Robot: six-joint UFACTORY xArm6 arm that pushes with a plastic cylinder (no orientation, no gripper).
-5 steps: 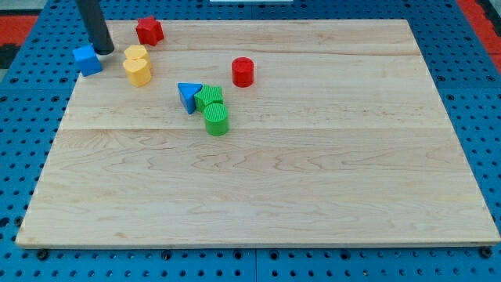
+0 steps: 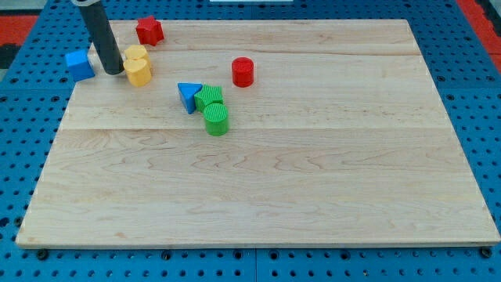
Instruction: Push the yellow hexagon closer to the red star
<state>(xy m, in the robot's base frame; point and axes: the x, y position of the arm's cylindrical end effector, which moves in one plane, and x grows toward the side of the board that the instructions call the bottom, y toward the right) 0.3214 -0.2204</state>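
The red star (image 2: 149, 30) lies near the view's top left of the wooden board (image 2: 313, 180). Two yellow blocks sit just below it, touching each other: the upper one, which looks like the hexagon, and the lower one. My tip (image 2: 113, 71) rests on the board just left of the lower yellow block, close to it or touching it. A blue cube (image 2: 79, 63) sits left of my tip, at the board's left edge.
A red cylinder (image 2: 243, 71) stands right of the yellow blocks. A blue triangle (image 2: 188, 95), a green block (image 2: 209, 98) and a green cylinder (image 2: 217, 120) cluster near the board's middle left.
My tip moved down and right, from the blue cube's top right to beside the lower yellow block. The blue cube shifted left, partly off the board's edge.
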